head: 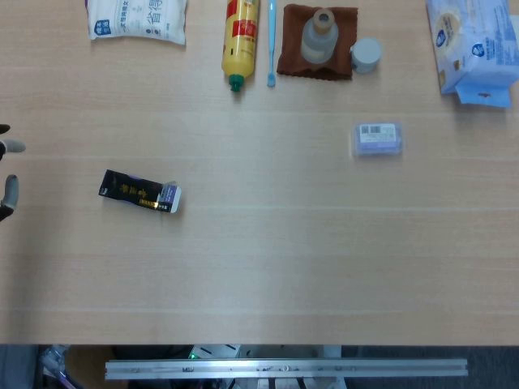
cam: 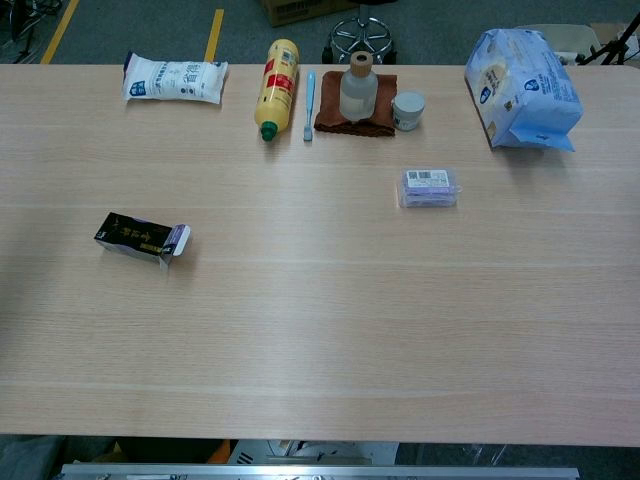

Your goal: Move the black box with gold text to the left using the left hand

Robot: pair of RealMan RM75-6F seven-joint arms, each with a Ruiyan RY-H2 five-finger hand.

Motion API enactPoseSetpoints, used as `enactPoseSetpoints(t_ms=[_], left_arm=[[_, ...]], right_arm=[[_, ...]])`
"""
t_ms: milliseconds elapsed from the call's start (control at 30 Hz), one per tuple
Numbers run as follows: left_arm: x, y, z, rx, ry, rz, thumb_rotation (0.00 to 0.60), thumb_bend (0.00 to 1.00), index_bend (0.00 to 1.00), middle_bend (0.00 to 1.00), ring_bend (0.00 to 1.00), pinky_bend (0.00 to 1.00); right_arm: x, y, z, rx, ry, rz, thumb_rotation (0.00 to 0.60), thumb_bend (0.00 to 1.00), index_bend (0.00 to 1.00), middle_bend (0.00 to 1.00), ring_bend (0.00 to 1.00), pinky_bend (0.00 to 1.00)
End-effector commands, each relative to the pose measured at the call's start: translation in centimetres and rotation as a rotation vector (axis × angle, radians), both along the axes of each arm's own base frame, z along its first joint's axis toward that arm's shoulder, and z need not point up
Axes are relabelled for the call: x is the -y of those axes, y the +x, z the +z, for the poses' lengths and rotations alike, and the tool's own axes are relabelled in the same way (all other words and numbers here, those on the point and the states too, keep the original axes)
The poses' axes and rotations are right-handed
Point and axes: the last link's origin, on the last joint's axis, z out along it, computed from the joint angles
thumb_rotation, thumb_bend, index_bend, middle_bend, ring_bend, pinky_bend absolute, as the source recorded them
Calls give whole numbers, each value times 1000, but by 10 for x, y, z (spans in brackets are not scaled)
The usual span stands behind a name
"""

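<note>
The black box with gold text lies flat on the left part of the table, its right end flap open and showing a pale inside. The chest view shows the same box alone on the wood. Only the fingertips of my left hand reach in at the far left edge of the head view. They are spread apart, hold nothing, and sit well to the left of the box without touching it. The chest view shows no hand. My right hand appears in neither view.
Along the far edge lie a white packet, a yellow bottle, a blue toothbrush, a brown cloth bearing a clear bottle, and a small jar. A blue tissue pack sits far right, a purple bar mid-right.
</note>
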Motion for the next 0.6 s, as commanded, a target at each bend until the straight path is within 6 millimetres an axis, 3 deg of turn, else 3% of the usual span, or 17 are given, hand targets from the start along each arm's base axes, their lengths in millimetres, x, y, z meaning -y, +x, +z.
enactPoseSetpoints(t_ms=[33, 367, 600], left_arm=[[1, -2, -4, -5, -10, 5, 600, 484, 326, 202, 211, 389], [-1, 1, -12, -24, -58, 0, 600, 485, 320, 195, 207, 390], [-7, 1, -27, -76, -180, -13, 600, 484, 300, 170, 181, 389]], right_arm=[[1, -1, -2, 7, 7, -1, 600, 38, 181, 140, 112, 171], [4, -1, -2, 11, 4, 15, 600, 38, 181, 140, 112, 171], [-10, -4, -1, 11, -24, 2, 600, 38, 181, 140, 112, 171]])
